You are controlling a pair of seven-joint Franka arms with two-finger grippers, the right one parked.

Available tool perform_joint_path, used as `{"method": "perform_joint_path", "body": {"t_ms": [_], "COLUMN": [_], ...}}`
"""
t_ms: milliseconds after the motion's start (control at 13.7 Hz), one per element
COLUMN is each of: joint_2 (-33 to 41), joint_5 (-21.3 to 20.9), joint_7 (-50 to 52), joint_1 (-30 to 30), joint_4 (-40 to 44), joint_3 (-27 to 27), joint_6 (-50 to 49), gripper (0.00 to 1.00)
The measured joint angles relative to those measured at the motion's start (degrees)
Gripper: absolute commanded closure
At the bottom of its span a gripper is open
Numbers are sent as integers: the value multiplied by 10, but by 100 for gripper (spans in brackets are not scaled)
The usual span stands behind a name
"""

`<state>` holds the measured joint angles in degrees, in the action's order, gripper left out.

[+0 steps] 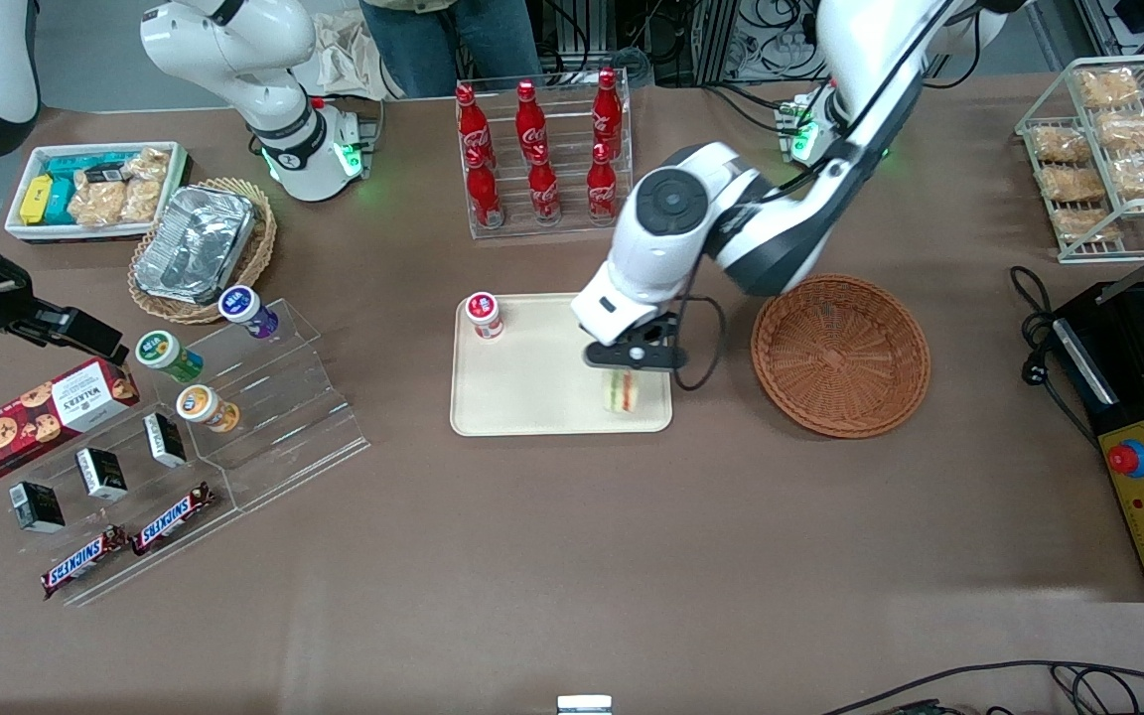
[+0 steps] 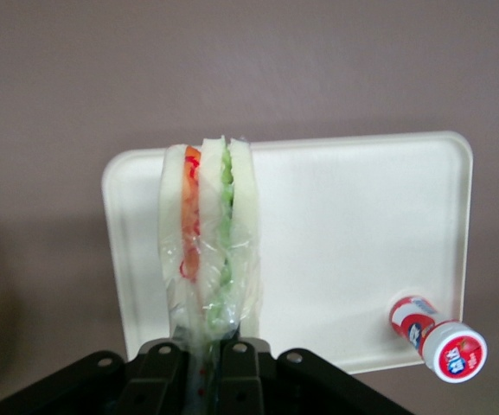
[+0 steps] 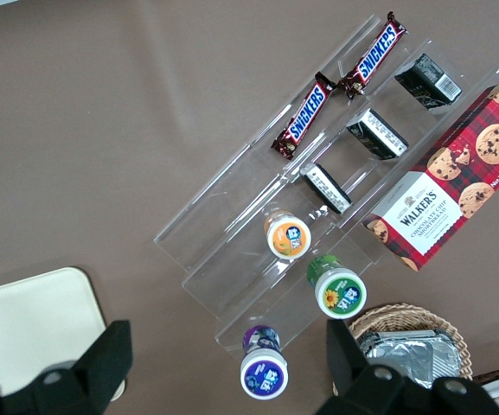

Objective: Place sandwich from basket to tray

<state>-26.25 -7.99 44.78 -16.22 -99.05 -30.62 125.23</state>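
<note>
Nearest the wrist camera, the gripper (image 2: 204, 350) pinches the sandwich (image 2: 207, 251) by its lower edge, fingers pressed against the clear wrap, so that the wedge stands upright with its bread and its orange, red and green layers edge-on. This grasp presses on the broad faces, and judged from the pose it lets the wedge be lowered onto a flat surface without the fingers meeting that surface first.

In the front view the gripper (image 1: 629, 369) hangs over the tray (image 1: 512, 397), above the tray corner that lies nearest the basket (image 1: 840, 355) and nearest the front camera, with the sandwich (image 1: 620, 391) directly beneath it. The wedge does not yet touch the tray; it hangs clearly above it. The basket, just beside the tray toward the working arm's end of the table, holds nothing visible. By this reading the transfer is nearly complete and only lowering and release remain.

One red-and-white lidded cup (image 1: 484, 315) lies on the tray at the corner farthest from the sandwich, well apart from it and no obstacle. Farther from the front camera than the tray stands a clear rack of red bottles (image 1: 539, 149), also out of the way. Toward the parked arm's end of the table, away from the tray, are a clear stepped stand (image 1: 264, 397) with small lidded cups, chocolate bars (image 1: 125, 544) and a biscuit box (image 1: 41, 417). The main risk is that the tall, narrow wedge topples when released.
</note>
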Motion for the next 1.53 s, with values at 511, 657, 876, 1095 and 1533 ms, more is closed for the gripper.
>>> {"method": "perform_joint_path", "body": {"t_ms": [511,657,876,1095,1533], "joint_2": [-32,-39,-40,-24,134], "joint_5": [-2,-2,-2,-2,-2], "joint_7": [-40,-43,-43,-42,-109], "joint_1": [-4,-16,-48,-46,53], "joint_4": [-80,-82,-82,-75,-50], "joint_3": [36,49,78,86,92], "joint_6": [104,108,109,104,-58], "gripper": [95,41,1,1,1]}}
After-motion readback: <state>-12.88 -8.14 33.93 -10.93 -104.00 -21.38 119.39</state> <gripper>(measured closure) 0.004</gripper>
